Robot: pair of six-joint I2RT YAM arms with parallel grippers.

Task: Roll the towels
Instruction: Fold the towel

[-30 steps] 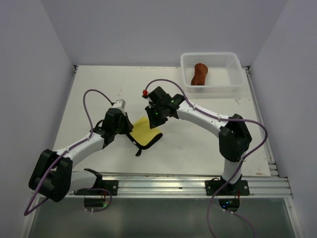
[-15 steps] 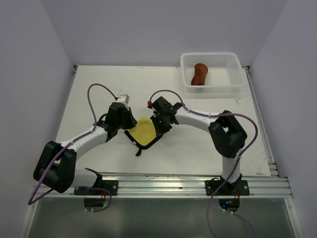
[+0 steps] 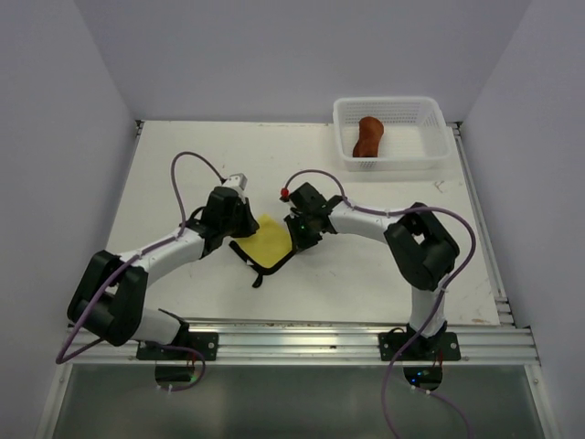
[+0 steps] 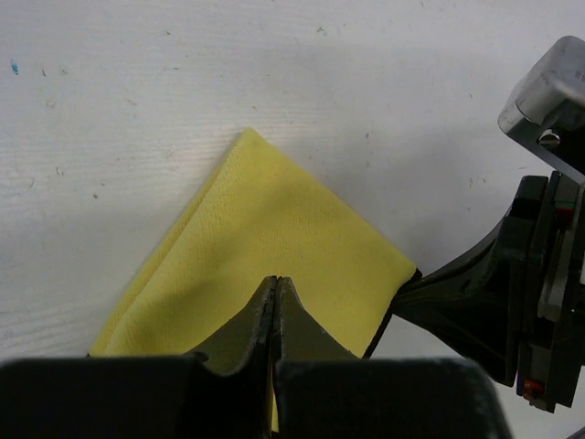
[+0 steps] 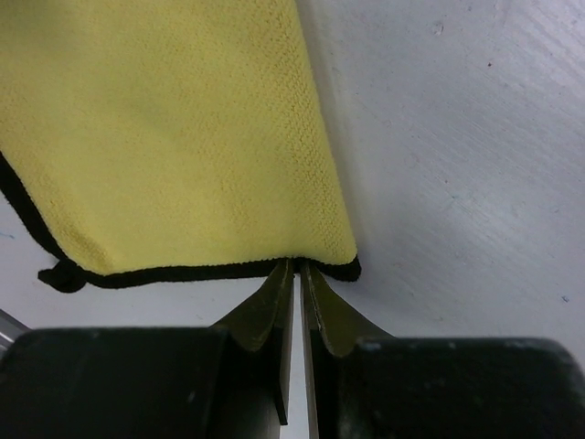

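Left gripper (image 4: 275, 288): fingers pressed together, no gap showing. The tips hover above the yellow towel (image 4: 283, 229), and cloth runs under them, with no pinch on the fabric. Left wrist view shows the towel doubled over, with two layers visible along its left edge.

Right gripper (image 5: 296, 270): fingers all but together, only a hairline slit between them. The tips meet on the towel's dark hem (image 5: 210, 272) near a corner, pinching that edge. The rest of the yellow towel (image 5: 174, 128) spreads away from the tips, flat on the table (image 5: 457, 165).

Top view: yellow towel (image 3: 269, 240) lies mid-table, slightly left of centre. Left gripper (image 3: 247, 227) is on its left side and right gripper (image 3: 295, 240) on its right, only the right one touching it, the two heads close together across the cloth. A dark edging loop (image 3: 262, 271) trails off the near side.

Brown towel (image 3: 367, 137) is bunched up inside the white basket (image 3: 430, 123) at the far right of the table, well apart from both grippers.
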